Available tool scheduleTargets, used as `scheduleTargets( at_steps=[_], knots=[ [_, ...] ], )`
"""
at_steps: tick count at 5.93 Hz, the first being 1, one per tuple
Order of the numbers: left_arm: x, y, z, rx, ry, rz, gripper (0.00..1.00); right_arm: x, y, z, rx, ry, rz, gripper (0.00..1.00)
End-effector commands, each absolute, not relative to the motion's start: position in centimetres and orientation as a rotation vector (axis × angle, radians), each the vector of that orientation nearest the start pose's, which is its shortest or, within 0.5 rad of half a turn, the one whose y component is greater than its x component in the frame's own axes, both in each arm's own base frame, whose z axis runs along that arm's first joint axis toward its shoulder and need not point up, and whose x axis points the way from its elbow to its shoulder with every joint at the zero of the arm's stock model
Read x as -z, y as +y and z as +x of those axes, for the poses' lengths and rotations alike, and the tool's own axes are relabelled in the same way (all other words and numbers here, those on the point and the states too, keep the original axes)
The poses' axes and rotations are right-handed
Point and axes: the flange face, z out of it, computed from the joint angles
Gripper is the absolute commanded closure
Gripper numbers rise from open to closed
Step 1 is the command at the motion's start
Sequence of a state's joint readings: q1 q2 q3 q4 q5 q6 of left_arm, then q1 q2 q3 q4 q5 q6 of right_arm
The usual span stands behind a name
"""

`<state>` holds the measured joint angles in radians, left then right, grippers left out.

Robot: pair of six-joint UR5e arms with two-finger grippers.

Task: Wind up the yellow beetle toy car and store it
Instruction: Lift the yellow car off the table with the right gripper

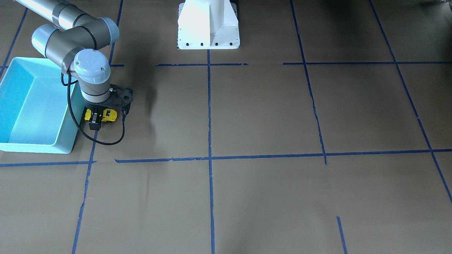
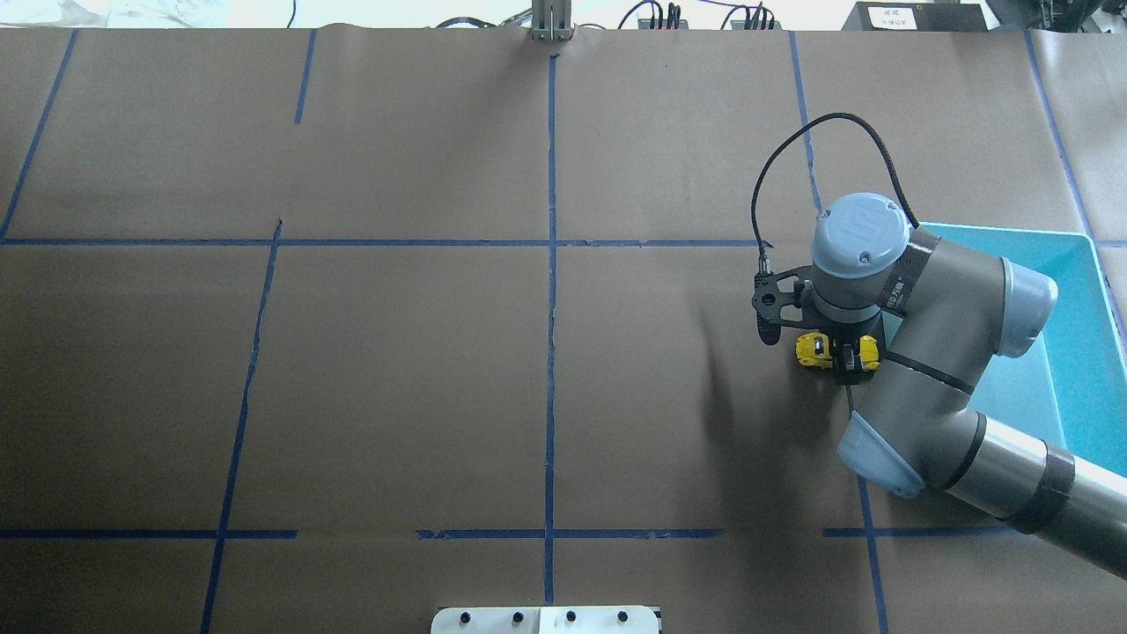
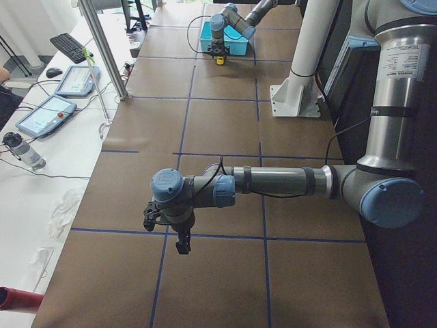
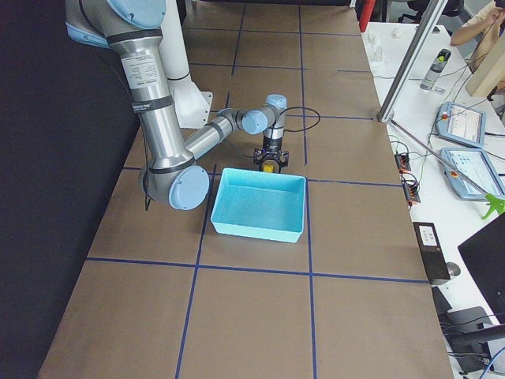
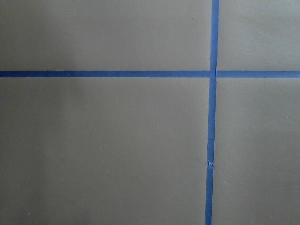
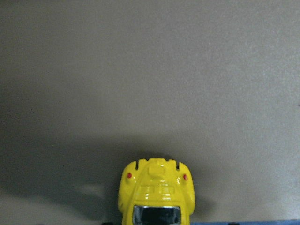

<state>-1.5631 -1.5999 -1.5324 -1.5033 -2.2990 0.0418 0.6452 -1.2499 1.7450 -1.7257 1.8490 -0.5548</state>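
The yellow beetle toy car (image 1: 111, 115) sits low at the brown paper table, just beside the turquoise bin (image 1: 21, 106). My right gripper (image 1: 95, 119) points straight down with its fingers starting to close around the car's middle. In the overhead view the car (image 2: 814, 350) sticks out on both sides of the right gripper (image 2: 847, 359). The right wrist view shows the car's yellow rear end (image 6: 157, 194) at the bottom edge. My left gripper (image 3: 182, 246) hangs over the table far from the car. It shows only in the left side view, so I cannot tell its state.
The turquoise bin (image 2: 1079, 352) holds nothing and lies under my right forearm. Blue tape lines (image 5: 212, 117) cross the brown paper. The white robot base (image 1: 208, 24) stands at the table's robot side.
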Motion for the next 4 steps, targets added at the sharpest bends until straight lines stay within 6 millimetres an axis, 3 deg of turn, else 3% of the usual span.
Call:
scheduleTargets(
  at_steps=[1, 2, 3, 4],
  knots=[
    [-67.3, -49.9, -6.3, -0.022, 0.726, -0.06, 0.0, -43.4, -44.8, -42.0, 1.5, -0.376, 0.314, 0.54],
    [-67.3, -50.0, -6.3, -0.023, 0.726, -0.058, 0.0, -42.9, -44.9, -42.0, 1.499, -0.379, 0.323, 0.69],
    [-67.3, -50.0, -6.3, -0.023, 0.726, -0.058, 0.0, -42.2, -45.6, -41.5, 1.486, -0.377, 0.337, 0.71],
    [-67.3, -50.0, -6.3, -0.023, 0.726, -0.058, 0.0, -39.8, -47.7, -40.1, 1.445, -0.41, 0.355, 0.71]
  ],
)
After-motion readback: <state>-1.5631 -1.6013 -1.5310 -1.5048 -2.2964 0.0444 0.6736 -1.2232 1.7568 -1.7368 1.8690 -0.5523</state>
